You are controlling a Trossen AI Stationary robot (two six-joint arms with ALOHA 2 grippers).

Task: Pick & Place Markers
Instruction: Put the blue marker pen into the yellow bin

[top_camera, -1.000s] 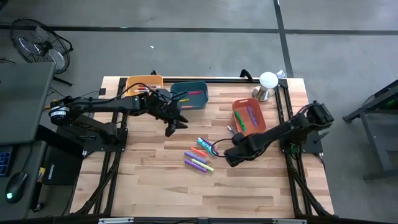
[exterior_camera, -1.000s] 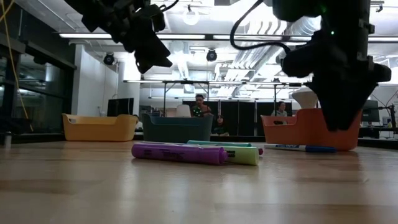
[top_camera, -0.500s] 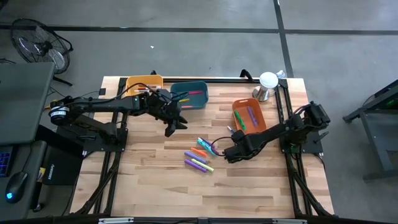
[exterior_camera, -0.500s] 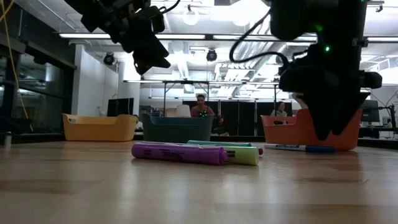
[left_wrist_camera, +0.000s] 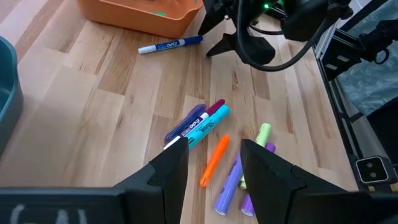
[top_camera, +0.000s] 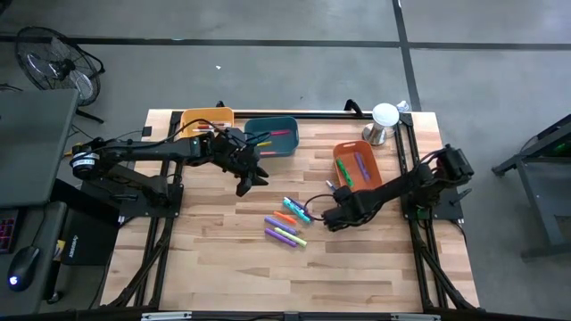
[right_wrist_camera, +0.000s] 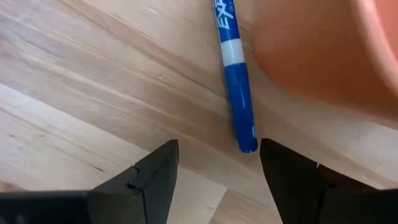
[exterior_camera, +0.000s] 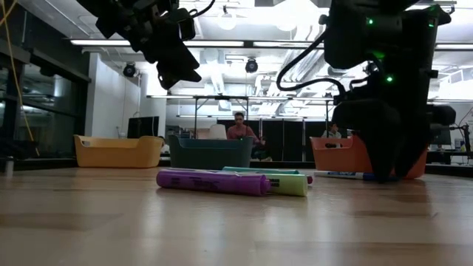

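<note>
Marker (right_wrist_camera: 237, 87), slim blue-and-white plastic, lies beside the smooth orange bin (right_wrist_camera: 323, 56); right gripper (right_wrist_camera: 217, 171) spread wide over it, left gripper (left_wrist_camera: 214, 168) parted, empty.

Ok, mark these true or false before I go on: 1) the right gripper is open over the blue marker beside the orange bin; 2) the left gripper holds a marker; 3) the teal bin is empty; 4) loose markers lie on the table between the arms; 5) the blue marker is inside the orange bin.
1) True. The right gripper hangs open, fingers either side of the blue marker next to the orange bin.
2) False. The left gripper holds nothing in its fingers.
3) False. The teal bin has a pink marker in it.
4) True. Loose markers lie mid-table.
5) False. It lies on the table, just outside the bin.
</note>
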